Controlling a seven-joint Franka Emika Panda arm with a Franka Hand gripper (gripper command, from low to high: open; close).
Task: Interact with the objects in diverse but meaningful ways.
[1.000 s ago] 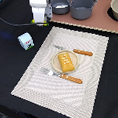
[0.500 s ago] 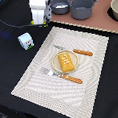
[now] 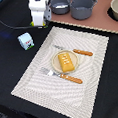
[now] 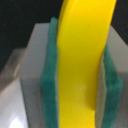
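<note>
In the wrist view a yellow banana (image 4: 82, 65) fills the frame, clamped between the green pads (image 4: 50, 80) of my gripper (image 4: 80, 75), which is shut on it. In the exterior view my white gripper (image 3: 40, 22) hangs at the back, toward the exterior view's left, and the banana is hidden there. A pale blue carton (image 3: 26, 41) stands in front of it on the dark cloth. The yellow-orange slab (image 3: 66, 61) lies on a small plate (image 3: 58, 60) in the middle of the striped placemat (image 3: 31, 79). A grey saucepan (image 3: 60, 4) sits just beside the gripper, on the exterior view's right.
A large grey pot (image 3: 83, 7) stands on the brown surface (image 3: 100, 20) at the back. An orange-handled fork (image 3: 61, 77) and knife (image 3: 78, 52) flank the plate. A pale bowl (image 3: 115, 9) shows at the exterior view's right edge.
</note>
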